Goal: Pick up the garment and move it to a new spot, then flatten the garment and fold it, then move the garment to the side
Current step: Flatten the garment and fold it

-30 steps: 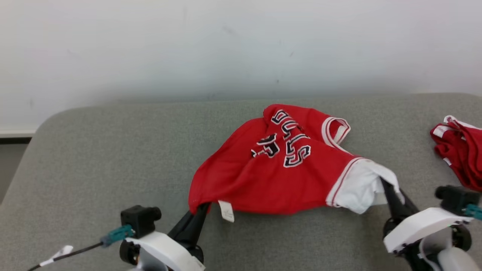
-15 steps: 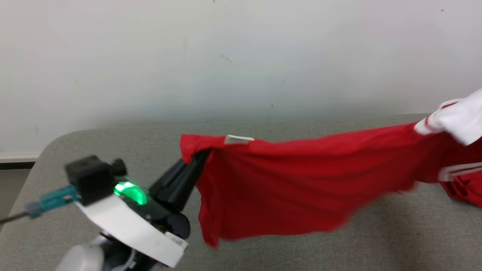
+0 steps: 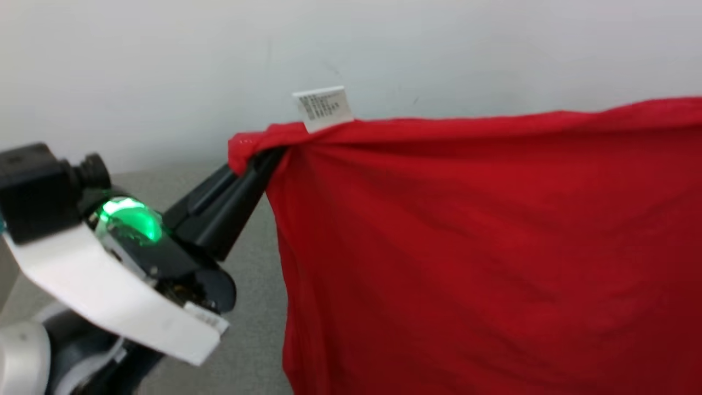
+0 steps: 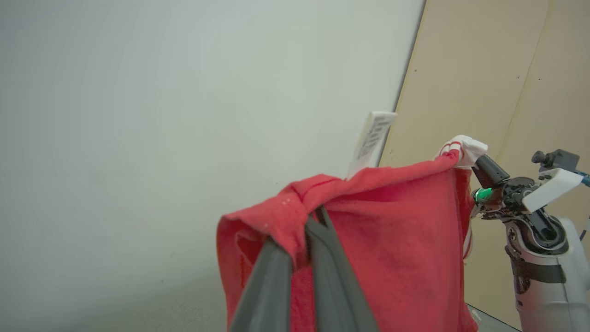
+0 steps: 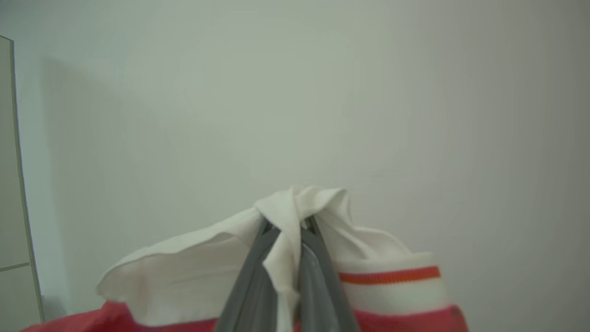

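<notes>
Head view gives you one red garment (image 3: 482, 247) hanging in the air as a broad sheet, its top edge stretched level in front of the wall (image 3: 164, 66) and above the grey table (image 3: 249, 307). One white label (image 3: 322, 108) stands up from that edge near its left corner. You have two grippers on the cloth. The left gripper (image 3: 269, 156) is closed tight, its two dark fingers (image 3: 219, 203) pinching the red corner just below the label; one green light (image 3: 131, 219) glows on its wrist. In the right wrist view, the right gripper (image 5: 288, 226) is likewise clamped, nipping a fold of the garment's white trim (image 5: 193, 276), which carries one orange-red stripe (image 5: 389, 276). The left wrist view shows you both held corners at about the same height.
</notes>
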Robot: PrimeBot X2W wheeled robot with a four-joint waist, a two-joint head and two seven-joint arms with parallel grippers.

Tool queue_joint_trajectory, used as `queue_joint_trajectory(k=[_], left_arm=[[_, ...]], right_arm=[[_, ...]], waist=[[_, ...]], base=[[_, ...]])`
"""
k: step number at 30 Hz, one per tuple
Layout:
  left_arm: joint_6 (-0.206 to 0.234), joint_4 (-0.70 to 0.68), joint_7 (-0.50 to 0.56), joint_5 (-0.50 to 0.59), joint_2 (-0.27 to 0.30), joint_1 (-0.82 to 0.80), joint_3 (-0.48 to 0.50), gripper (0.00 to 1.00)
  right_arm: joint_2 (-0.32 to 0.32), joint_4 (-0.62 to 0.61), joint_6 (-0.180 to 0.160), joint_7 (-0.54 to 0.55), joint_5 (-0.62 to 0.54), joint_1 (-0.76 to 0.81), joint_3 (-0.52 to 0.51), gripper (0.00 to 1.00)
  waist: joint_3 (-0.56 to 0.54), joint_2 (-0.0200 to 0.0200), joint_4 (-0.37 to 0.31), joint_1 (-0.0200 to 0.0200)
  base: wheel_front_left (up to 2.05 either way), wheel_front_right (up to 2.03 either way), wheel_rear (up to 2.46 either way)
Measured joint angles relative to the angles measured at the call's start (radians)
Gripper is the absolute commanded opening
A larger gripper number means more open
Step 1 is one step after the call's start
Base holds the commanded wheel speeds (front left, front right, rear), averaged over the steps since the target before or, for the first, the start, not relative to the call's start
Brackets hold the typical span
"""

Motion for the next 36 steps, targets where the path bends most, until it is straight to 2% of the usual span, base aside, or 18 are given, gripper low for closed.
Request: queue_joint_trajectory(k=[4,8,11,14,17,24,26,31,36], left_arm=[[0.006,0.087,0.036,-0.006,0.01,-0.093,0.004,0.0],[-0.029,0.234,0.045,0.012,0.018,-0.235,0.001,0.0],[-0.057,0.369,0.044,0.036,0.012,-0.358,-0.013,0.0],[-0.059,0.508,0.041,0.069,-0.002,-0.502,-0.025,0.0],[-0.08,0.649,0.01,0.124,-0.024,-0.68,-0.039,0.0],[-0.092,0.962,-0.176,0.293,-0.082,-1.039,-0.068,0.0],[-0.128,1.034,-0.255,0.325,-0.097,-1.115,-0.088,0.0],[-0.171,1.213,-0.431,0.368,-0.151,-1.173,-0.121,0.0],[-0.206,1.317,-0.521,0.366,-0.168,-1.111,-0.161,0.0]], right_arm=[[0.029,0.029,0.0,0.089,-0.054,-0.082,0.028,0.0],[0.034,0.111,0.0,0.12,-0.136,-0.222,0.101,0.0],[0.04,0.218,0.0,0.118,-0.204,-0.355,0.166,0.0],[0.04,0.347,0.0,0.08,-0.299,-0.527,0.216,0.0],[0.041,0.496,0.0,0.015,-0.396,-0.7,0.253,0.0],[0.081,0.776,0.0,-0.208,-0.576,-1.063,0.252,0.0],[0.092,0.828,0.0,-0.275,-0.604,-1.131,0.244,0.0],[0.101,0.943,0.0,-0.385,-0.598,-1.162,0.25,0.0],[0.101,0.982,0.0,-0.428,-0.548,-1.025,0.316,0.0]], waist=[[0.066,0.0,0.002,0.0],[0.163,0.0,0.006,0.0001],[0.245,0.0,0.009,0.0002],[0.331,0.0,0.012,0.0002],[0.418,0.0,0.016,0.0003],[0.599,0.0,0.029,0.0005],[0.641,0.0,0.033,0.0005],[0.714,0.0,0.041,0.0005],[0.736,0.0,0.048,0.0005]], base=[[0.0,0.0,0.0],[0.0,0.0,0.0],[0.0,0.0,0.0],[0.0,0.0,0.0],[0.0,0.0,0.0],[0.0,0.0,0.0],[0.0,0.0,0.0],[0.0,0.0,0.0],[0.0,0.0,0.0]])
